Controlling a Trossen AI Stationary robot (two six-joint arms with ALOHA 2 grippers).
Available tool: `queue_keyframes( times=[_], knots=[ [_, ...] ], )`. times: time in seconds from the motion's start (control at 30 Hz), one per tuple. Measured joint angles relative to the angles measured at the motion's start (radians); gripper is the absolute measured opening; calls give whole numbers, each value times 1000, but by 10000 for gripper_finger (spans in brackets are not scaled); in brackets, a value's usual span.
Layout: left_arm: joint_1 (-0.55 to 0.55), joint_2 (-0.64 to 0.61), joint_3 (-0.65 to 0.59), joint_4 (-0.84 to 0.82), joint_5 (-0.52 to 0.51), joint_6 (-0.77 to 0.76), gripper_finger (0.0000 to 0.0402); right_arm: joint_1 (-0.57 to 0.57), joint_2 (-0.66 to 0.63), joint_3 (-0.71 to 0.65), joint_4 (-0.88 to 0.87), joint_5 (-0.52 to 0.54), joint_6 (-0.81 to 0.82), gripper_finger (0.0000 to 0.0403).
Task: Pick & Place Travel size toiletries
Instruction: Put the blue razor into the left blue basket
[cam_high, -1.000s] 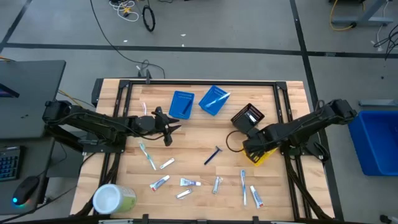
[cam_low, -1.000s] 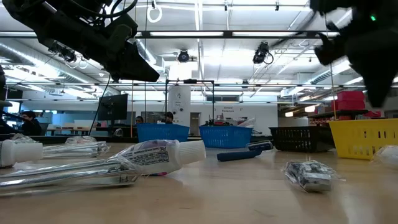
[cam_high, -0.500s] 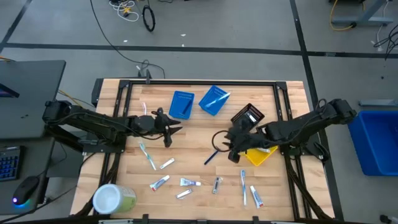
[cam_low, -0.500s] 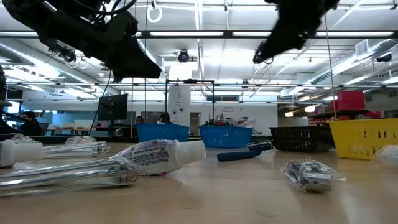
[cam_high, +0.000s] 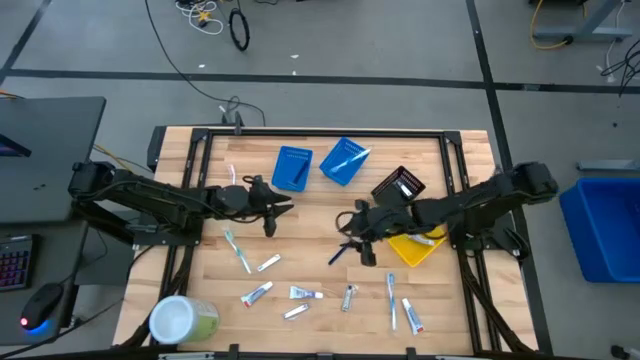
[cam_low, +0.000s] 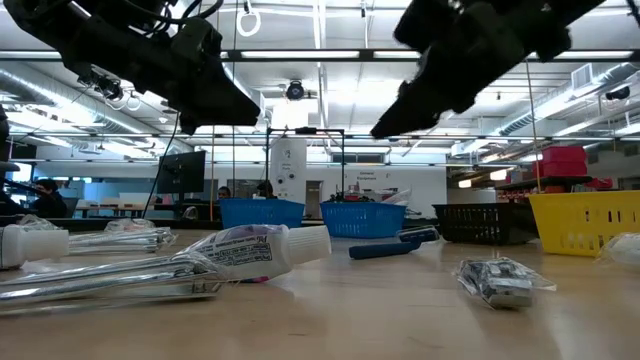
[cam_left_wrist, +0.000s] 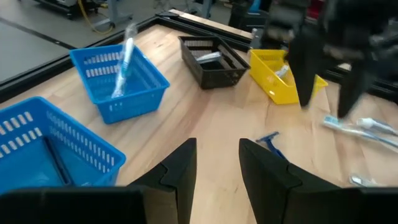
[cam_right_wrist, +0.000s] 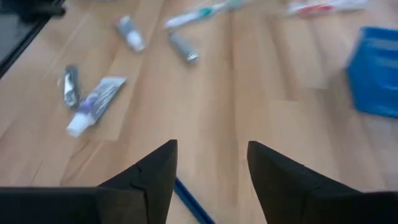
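Right claw (cam_high: 352, 238) hovers over mid-counter, just above the dark blue razor (cam_high: 343, 249), fingers spread and empty; its wrist view shows the razor handle (cam_right_wrist: 189, 204) between the two fingers. Left claw (cam_high: 272, 208) waits on the left side near the blue bin (cam_high: 292, 167), fingers apart, holding nothing.

Step in hand looks like the reach for the razor. To do it well: come straight down, keep the handle centred in the gap, close across the narrow width of the handle, not along it. It lies flat on the wooden counter (cam_high: 310, 225), so fingertips likely need to nearly touch the wood; a thin handle could slip or pivot if caught off-centre.

Razor's long axis runs diagonal in the high view, head toward the far right, handle end toward the near left. It sits near centre, left of the yellow bin (cam_high: 420, 248) and near of the black bin (cam_high: 398, 188).

Other toiletries are scattered along the near edge: small tubes (cam_high: 257, 294) and toothbrushes (cam_high: 391, 300). One toothbrush (cam_left_wrist: 124, 57) stands in the second blue bin (cam_high: 344, 161).
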Motion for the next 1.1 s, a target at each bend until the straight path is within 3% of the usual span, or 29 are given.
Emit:
queue_keyframes(
  times=[0.2,0.37,0.6,0.93,1.1],
  knots=[
    [0,0,0,0,-24,-35,127,-18,205,89,-74,-157,-68,207],
    [0,0,0,-2,-20,-36,127,-18,314,115,-125,-115,-95,196],
    [0,0,0,-2,-20,-37,127,-31,322,115,-166,-88,-103,169],
    [0,0,0,-8,9,-37,127,-40,321,110,-172,-95,-128,39],
    [0,0,0,-7,10,-37,127,-53,314,114,-159,-74,-129,27]
  ],
)
